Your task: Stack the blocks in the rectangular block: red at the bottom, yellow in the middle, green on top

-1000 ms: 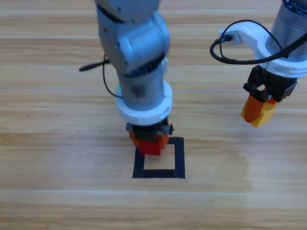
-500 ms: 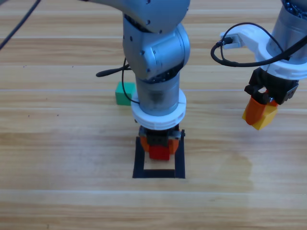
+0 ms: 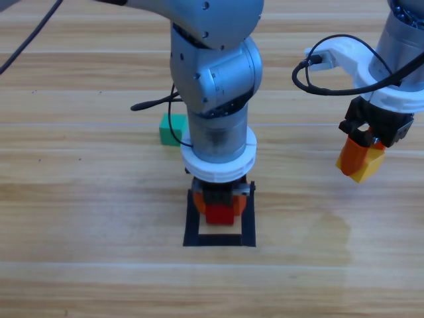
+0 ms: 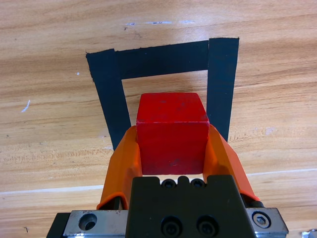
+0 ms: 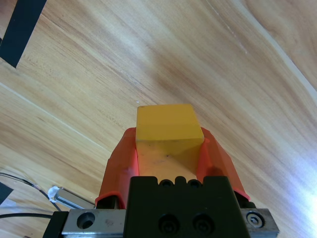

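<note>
A: What has changed at the left gripper [image 3: 218, 202] over the last second?

B: It has travelled rightward with the red cube [image 3: 218, 214] pinched between its jaws, and in the last half second eased slightly nearer, so the cube now sits over the black tape outline [image 3: 248, 225], inside its far half. In the left wrist view the red cube [image 4: 172, 133] lies between the outline's two side strips [image 4: 108, 94].

A: And the other pieces?

B: The right gripper [image 3: 361, 159] hangs well to the right, almost unmoved, clamped on the yellow cube [image 5: 167, 125]. The green cube [image 3: 169, 129], hidden by the arm a second ago, now shows beyond the outline, slightly to its left.

A: Meaning for the task?

B: Probably the red base is about to be released; whether it touches the table cannot be told. Yellow waits ready as the middle layer.
</note>
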`<move>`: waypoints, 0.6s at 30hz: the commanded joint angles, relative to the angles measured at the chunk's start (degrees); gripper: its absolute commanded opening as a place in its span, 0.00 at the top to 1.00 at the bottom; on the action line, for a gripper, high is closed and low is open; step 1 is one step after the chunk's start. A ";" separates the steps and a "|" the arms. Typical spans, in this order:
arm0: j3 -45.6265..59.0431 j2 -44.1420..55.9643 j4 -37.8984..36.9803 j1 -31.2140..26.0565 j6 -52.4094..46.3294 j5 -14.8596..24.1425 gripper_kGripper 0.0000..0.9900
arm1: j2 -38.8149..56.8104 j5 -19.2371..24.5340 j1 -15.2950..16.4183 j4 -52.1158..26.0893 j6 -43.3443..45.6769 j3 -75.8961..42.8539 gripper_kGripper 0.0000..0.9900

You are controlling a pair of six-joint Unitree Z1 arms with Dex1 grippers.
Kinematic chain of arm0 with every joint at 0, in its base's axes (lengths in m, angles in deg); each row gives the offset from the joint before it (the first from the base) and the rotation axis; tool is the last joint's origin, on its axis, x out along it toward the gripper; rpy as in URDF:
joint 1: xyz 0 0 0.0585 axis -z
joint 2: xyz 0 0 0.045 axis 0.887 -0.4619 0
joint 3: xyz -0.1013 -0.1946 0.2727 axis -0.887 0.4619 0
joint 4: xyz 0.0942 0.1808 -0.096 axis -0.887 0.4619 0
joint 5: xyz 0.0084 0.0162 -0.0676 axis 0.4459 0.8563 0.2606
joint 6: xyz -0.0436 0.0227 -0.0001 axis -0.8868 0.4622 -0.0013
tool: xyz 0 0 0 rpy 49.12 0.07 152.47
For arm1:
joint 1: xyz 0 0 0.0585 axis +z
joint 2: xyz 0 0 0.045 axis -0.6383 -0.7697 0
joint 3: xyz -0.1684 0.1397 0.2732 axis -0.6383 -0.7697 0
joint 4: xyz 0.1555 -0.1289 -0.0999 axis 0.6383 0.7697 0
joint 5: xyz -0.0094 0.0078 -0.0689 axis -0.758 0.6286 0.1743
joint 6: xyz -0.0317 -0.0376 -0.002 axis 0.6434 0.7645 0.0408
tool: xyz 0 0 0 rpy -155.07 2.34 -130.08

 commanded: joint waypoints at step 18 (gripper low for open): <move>0.27 -2.99 0.44 1.52 -2.83 -1.69 1.00 | -0.30 0.01 -1.09 -1.28 -0.27 -1.71 1.00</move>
